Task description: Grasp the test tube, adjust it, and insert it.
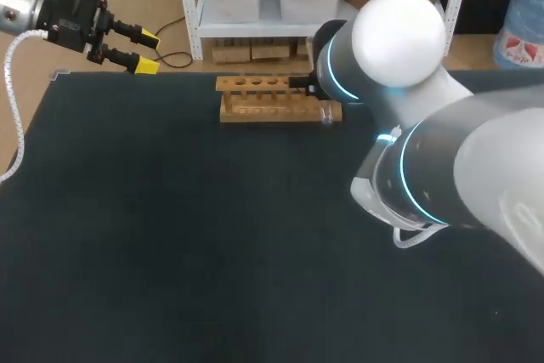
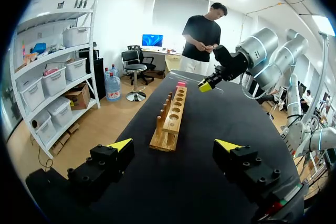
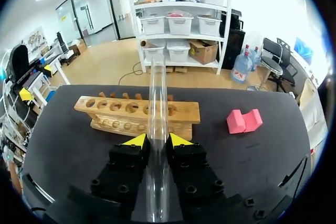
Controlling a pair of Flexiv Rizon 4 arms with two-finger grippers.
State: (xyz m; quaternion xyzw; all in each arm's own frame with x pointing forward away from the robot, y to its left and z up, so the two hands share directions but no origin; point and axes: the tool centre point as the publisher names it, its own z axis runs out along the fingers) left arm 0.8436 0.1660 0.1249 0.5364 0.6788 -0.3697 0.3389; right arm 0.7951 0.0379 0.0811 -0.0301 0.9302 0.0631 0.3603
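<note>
Head view: dark table point(image 1: 170, 252), left claw point(image 1: 148, 52) agape, right claw point(image 3: 157, 140) tight on test tube point(image 3: 157, 93).

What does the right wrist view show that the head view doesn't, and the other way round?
Right wrist only: a pink block beside the rack. Head only: the right arm from above, covering the rack's right end. Both: the rack on the dark table.
</note>
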